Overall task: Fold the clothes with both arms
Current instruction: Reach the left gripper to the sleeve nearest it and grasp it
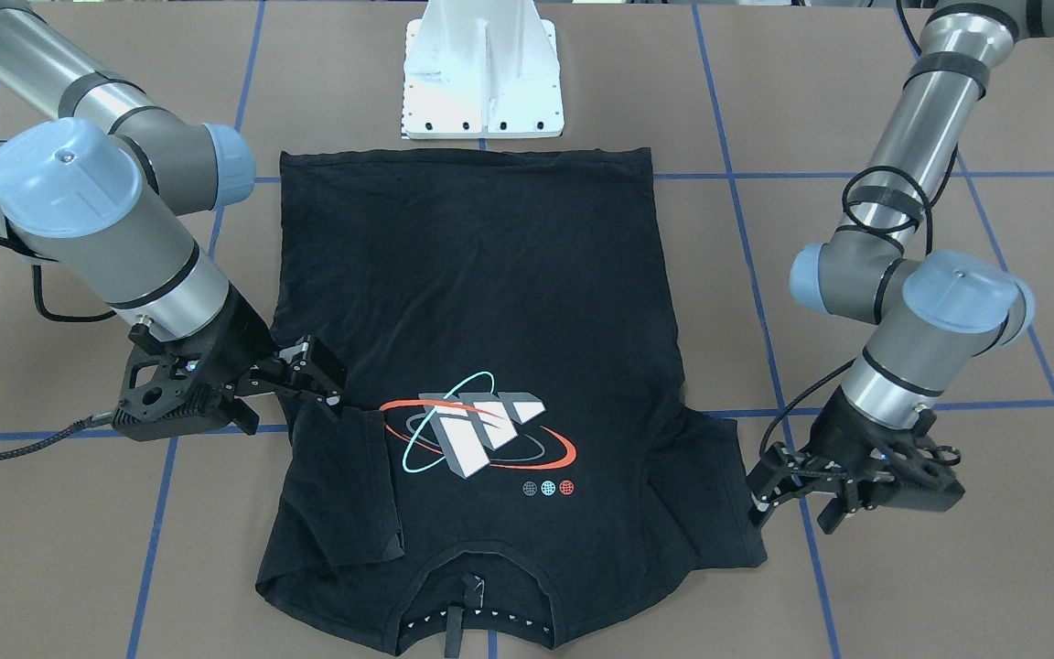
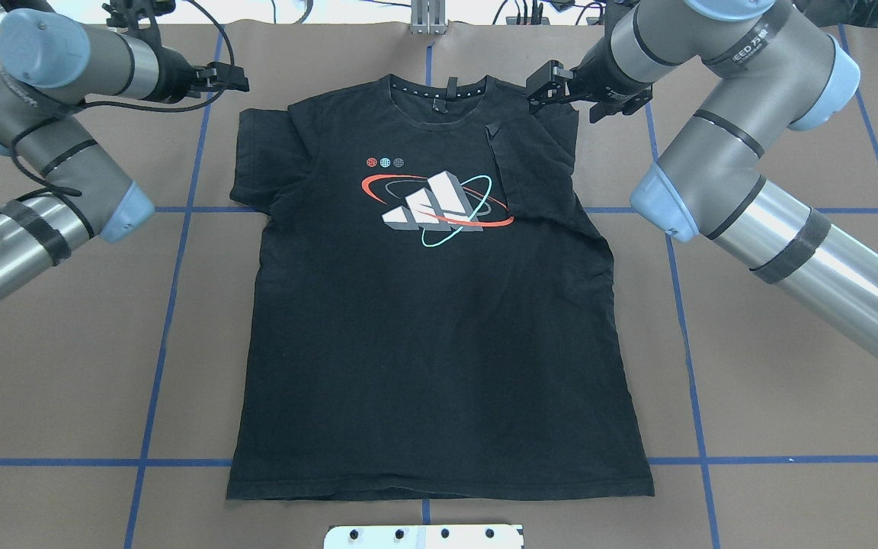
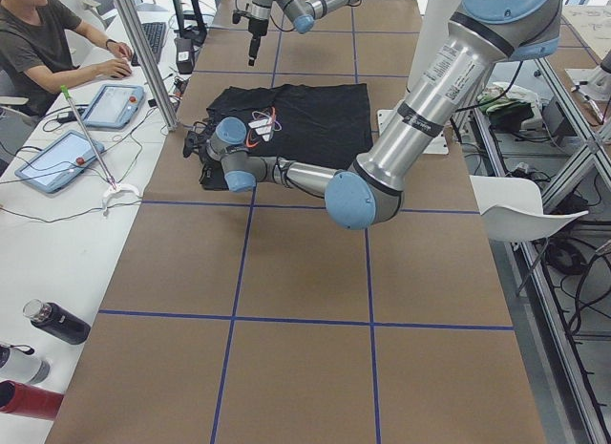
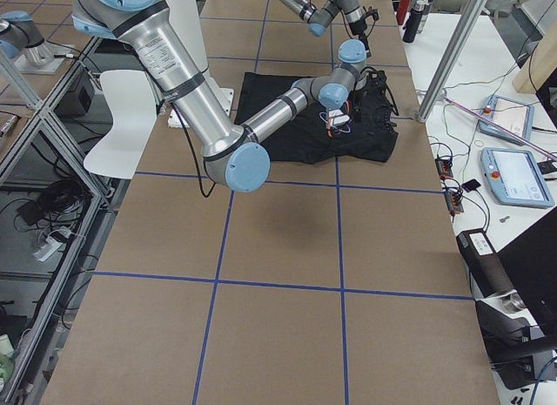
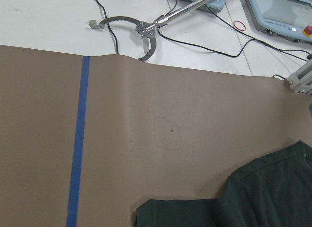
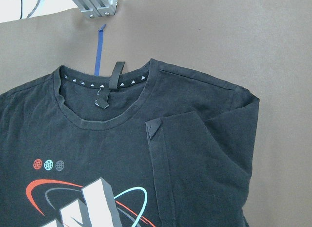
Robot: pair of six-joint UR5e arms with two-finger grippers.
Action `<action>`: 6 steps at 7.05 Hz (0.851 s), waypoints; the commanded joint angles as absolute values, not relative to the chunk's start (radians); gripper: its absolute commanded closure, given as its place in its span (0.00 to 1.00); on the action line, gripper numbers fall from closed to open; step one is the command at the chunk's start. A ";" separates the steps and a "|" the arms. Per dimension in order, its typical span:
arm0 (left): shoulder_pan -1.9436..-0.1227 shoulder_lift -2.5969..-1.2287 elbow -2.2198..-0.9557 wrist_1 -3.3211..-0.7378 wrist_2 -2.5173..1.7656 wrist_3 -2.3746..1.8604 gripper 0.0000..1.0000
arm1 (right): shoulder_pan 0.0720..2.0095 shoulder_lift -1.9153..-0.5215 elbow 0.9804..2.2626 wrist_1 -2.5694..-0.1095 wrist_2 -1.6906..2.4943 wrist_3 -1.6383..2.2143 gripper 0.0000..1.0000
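Black soft fabric, a short-sleeved T-shirt, is seen spread flat on the brown table, which is marked with blue tape lines; the orange, teal and white-grey logo is turned upward. The collar is placed at the edge far from the robot; the hem lies near the white pedestal base.

The sleeve on the robot's right is found doubled inward over the chest, its cuff edge lying just beside the logo; one small corner is seen turned up in the right wrist view. The sleeve on the robot's left is laid out flat and unfolded.

The right gripper is positioned well above the right shoulder of the garment, beside the doubled sleeve; its fingers are seen apart and no fabric is held between them. The left gripper is positioned over bare table just beside the outer edge of the flat sleeve; its fingers are likewise seen apart, with nothing gripped. In the left wrist view table, part of the shirt with its sleeve and the side bench are shown; contact with the cloth cannot be confirmed.

An operator is noted seated at the side bench.
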State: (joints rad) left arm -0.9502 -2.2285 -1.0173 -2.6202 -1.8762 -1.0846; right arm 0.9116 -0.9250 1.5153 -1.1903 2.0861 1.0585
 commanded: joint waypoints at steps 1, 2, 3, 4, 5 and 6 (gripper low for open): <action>-0.911 -2.298 -0.893 -2.640 -1.769 -1.085 0.08 | 0.911 -0.927 1.520 -1.190 2.085 1.058 0.00; -0.911 -2.293 -0.882 -2.643 -1.766 -1.085 0.12 | 0.911 -0.925 1.520 -1.190 2.083 1.058 0.00; -0.910 -2.295 -0.853 -2.669 -1.744 -1.083 0.15 | 0.910 -0.927 1.519 -1.190 2.080 1.058 0.00; -0.901 -2.299 -0.832 -2.671 -1.729 -1.083 0.19 | 0.908 -0.925 1.519 -1.190 2.080 1.058 0.00; -0.885 -2.301 -0.833 -2.669 -1.729 -1.083 0.25 | 0.908 -0.922 1.517 -1.192 2.080 1.058 0.00; -0.871 -2.301 -0.836 -2.669 -1.729 -1.083 0.31 | 0.908 -0.920 1.514 -1.192 2.080 1.058 0.00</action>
State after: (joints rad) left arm -0.8871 -2.2998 -0.8373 -2.6683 -1.7317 -1.0831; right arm 0.9086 -0.9226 1.5167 -1.1914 2.0802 1.0584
